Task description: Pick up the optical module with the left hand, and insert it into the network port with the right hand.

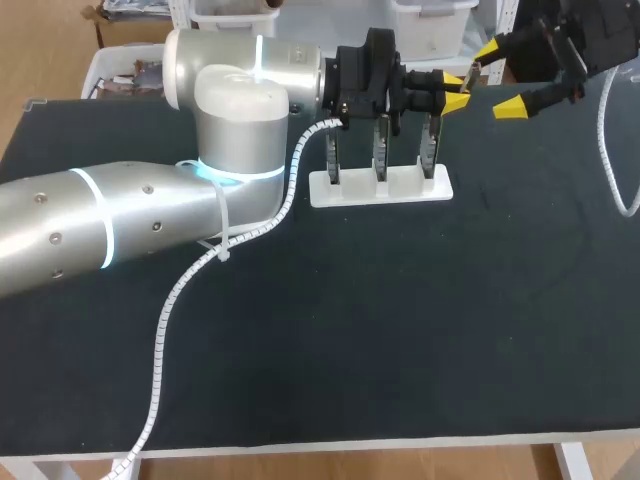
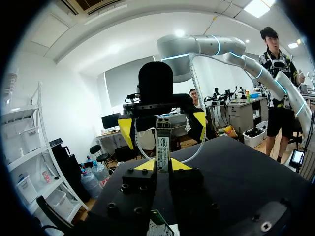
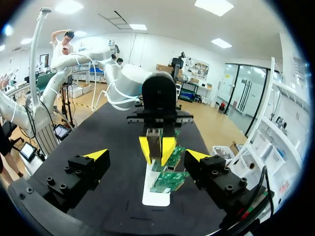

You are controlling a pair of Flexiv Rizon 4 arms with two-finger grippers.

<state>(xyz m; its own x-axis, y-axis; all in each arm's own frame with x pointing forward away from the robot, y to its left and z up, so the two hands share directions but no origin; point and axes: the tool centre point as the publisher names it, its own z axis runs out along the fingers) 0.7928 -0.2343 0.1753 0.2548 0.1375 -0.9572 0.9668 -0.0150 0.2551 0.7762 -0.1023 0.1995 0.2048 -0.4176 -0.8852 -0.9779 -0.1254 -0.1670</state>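
The optical module (image 2: 163,143), a slim metal block with a label, stands upright between the yellow tips of my left gripper (image 2: 163,165), which is shut on it. In the head view my left gripper (image 1: 455,91) is held above the table's far side and points right at my right gripper (image 1: 497,80). The right gripper (image 3: 147,156) is open wide and faces the module (image 3: 154,142) from a short distance without touching it. Three green circuit boards (image 1: 381,150) carrying the network ports stand in a white holder (image 1: 381,189) below the left wrist.
A white spiral cable (image 1: 165,330) runs from my left arm across the dark table mat (image 1: 400,340) to its near edge. Another white cable (image 1: 612,150) hangs at the far right. The holder's boards (image 3: 167,179) lie under the left gripper.
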